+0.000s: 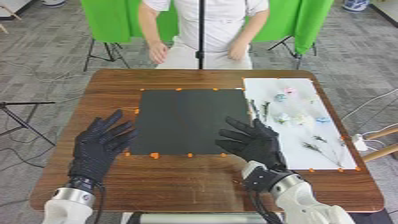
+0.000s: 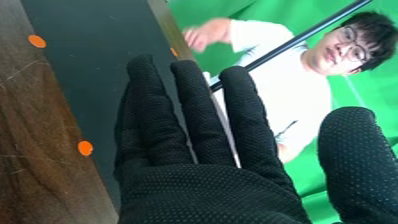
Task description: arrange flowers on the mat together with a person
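Head view, pink, blue flowers [image 1: 290, 90], left robot hand [image 1: 94, 146] barely spread, right robot hand [image 1: 261, 147] spread

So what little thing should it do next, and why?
Probably ease the right hand sideways over the white sheet, toward the flowers. They all lie on that sheet, the dark mat has none on it yet, and the right hand is the nearer one, its fingers open.

I've got bright, even light in head view, faint sheen on table [image 1: 200, 186] lower centre. Wrist view: left side darker.
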Controlling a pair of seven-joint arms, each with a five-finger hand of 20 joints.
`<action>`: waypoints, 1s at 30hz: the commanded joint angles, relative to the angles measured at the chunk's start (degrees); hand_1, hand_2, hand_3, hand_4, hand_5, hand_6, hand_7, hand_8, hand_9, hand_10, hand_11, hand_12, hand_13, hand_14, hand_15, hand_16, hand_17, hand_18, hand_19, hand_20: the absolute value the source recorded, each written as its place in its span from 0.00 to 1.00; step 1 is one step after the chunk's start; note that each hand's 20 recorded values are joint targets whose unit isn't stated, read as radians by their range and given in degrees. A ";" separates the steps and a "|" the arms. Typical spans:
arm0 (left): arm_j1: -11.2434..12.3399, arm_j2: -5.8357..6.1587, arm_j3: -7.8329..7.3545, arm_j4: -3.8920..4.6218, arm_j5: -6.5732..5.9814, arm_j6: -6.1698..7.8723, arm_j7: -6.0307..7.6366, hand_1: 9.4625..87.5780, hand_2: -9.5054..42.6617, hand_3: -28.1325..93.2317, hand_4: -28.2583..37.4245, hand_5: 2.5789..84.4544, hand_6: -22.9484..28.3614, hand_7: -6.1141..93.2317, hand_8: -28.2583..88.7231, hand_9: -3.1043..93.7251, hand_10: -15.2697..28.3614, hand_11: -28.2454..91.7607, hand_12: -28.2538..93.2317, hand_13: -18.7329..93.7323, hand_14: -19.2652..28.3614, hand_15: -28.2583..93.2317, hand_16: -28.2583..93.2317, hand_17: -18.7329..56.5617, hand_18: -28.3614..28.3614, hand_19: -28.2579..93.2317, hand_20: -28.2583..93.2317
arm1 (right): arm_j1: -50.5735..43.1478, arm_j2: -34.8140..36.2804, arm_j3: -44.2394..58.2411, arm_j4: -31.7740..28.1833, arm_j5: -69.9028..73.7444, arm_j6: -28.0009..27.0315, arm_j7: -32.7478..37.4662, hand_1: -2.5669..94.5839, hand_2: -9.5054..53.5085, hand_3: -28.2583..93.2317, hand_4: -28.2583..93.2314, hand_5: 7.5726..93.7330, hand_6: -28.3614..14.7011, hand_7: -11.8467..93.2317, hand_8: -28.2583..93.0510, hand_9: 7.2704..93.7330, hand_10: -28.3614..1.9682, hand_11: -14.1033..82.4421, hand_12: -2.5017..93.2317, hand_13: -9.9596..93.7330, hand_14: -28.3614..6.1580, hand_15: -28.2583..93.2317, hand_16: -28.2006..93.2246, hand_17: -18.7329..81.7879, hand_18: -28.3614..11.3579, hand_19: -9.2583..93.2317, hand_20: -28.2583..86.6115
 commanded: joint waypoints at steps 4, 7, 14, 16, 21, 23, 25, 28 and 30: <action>0.71 0.14 0.34 0.11 -0.03 0.42 0.19 0.14 0.45 0.83 0.00 0.39 0.68 0.12 0.18 0.40 0.90 0.44 0.31 0.42 1.00 0.67 0.11 0.19 1.00 0.85 0.02 | -0.33 -0.16 0.12 -0.54 -0.05 -0.17 -0.14 0.07 0.50 0.90 0.00 0.46 0.57 0.22 0.13 0.50 0.28 0.26 0.13 0.49 0.16 0.44 0.35 0.25 0.25 0.52 0.37; 0.74 0.19 0.46 0.16 -0.07 0.36 0.31 0.14 0.44 0.84 0.00 0.39 0.68 0.12 0.18 0.40 0.90 0.44 0.30 0.42 1.00 0.66 0.11 0.17 1.00 0.81 0.07 | -0.40 -0.11 0.46 -0.53 0.17 -0.73 -0.82 0.07 0.50 0.90 0.00 0.46 0.57 0.22 0.13 0.50 0.28 0.26 0.13 0.49 0.16 0.43 0.35 0.25 0.25 0.52 0.37; 1.02 0.07 0.15 0.10 0.13 -0.20 -0.08 0.14 0.44 0.84 0.00 0.39 0.67 0.13 0.18 0.40 0.90 0.44 0.30 0.41 1.00 0.62 0.13 0.15 0.98 0.74 0.14 | -0.74 0.47 1.73 -1.57 -1.30 -0.94 -3.61 0.07 0.50 0.90 0.00 0.46 0.58 0.21 0.13 0.50 0.35 0.24 0.13 0.48 0.16 0.38 0.35 0.25 0.25 0.48 0.36; 1.12 0.06 0.22 0.11 0.14 -0.26 -0.07 0.14 0.44 0.84 0.00 0.39 0.68 0.13 0.18 0.40 0.90 0.44 0.30 0.40 1.00 0.62 0.13 0.15 0.98 0.73 0.15 | -0.76 0.54 1.96 -1.68 -1.02 -0.72 -4.19 0.07 0.50 0.90 0.00 0.46 0.58 0.21 0.13 0.50 0.36 0.23 0.13 0.48 0.16 0.37 0.36 0.25 0.25 0.48 0.35; 0.88 -0.05 0.29 0.12 0.15 -0.21 -0.38 0.14 0.44 0.84 0.00 0.39 0.68 0.13 0.18 0.40 0.90 0.43 0.30 0.40 1.00 0.61 0.13 0.15 0.97 0.72 0.16 | -0.66 0.70 1.84 -1.83 -0.96 0.06 -4.04 0.07 0.50 0.90 0.00 0.46 0.58 0.21 0.13 0.49 0.36 0.23 0.13 0.48 0.16 0.37 0.36 0.25 0.25 0.48 0.36; 0.98 -0.23 0.10 0.12 0.14 -0.69 -0.45 0.14 0.44 0.84 0.00 0.39 0.68 0.13 0.18 0.40 0.90 0.43 0.30 0.40 1.00 0.61 0.13 0.15 0.97 0.72 0.16 | -0.79 0.68 1.63 -1.80 -1.05 0.24 -4.12 0.07 0.50 0.90 0.00 0.46 0.59 0.21 0.13 0.49 0.36 0.23 0.13 0.48 0.16 0.37 0.36 0.25 0.25 0.48 0.36; 1.10 -0.06 0.26 0.10 0.11 -0.38 -0.34 0.14 0.44 0.84 0.00 0.39 0.68 0.12 0.18 0.40 0.90 0.43 0.30 0.40 1.00 0.61 0.14 0.15 0.97 0.71 0.17 | -0.81 0.56 1.49 -1.70 -0.77 0.28 -3.84 0.07 0.50 0.90 0.00 0.46 0.59 0.21 0.13 0.49 0.35 0.23 0.13 0.48 0.16 0.37 0.37 0.25 0.25 0.48 0.36; 0.79 -0.12 0.21 0.14 0.11 -0.31 -0.45 0.14 0.44 0.84 0.00 0.39 0.68 0.12 0.18 0.40 0.90 0.43 0.30 0.40 1.00 0.61 0.14 0.15 0.97 0.71 0.18 | -0.84 0.48 1.42 -1.62 -0.90 0.11 -3.67 0.07 0.50 0.90 0.00 0.46 0.59 0.21 0.13 0.49 0.35 0.23 0.13 0.48 0.16 0.37 0.37 0.25 0.25 0.48 0.36; 0.74 -0.15 0.29 0.15 0.10 -0.14 -0.54 0.14 0.44 0.84 0.00 0.39 0.68 0.13 0.18 0.40 0.90 0.43 0.30 0.40 1.00 0.61 0.14 0.15 0.97 0.71 0.18 | -1.09 0.39 1.49 -1.67 -0.76 0.17 -3.71 0.07 0.50 0.90 0.00 0.46 0.59 0.21 0.13 0.49 0.34 0.23 0.13 0.48 0.16 0.37 0.37 0.25 0.25 0.48 0.36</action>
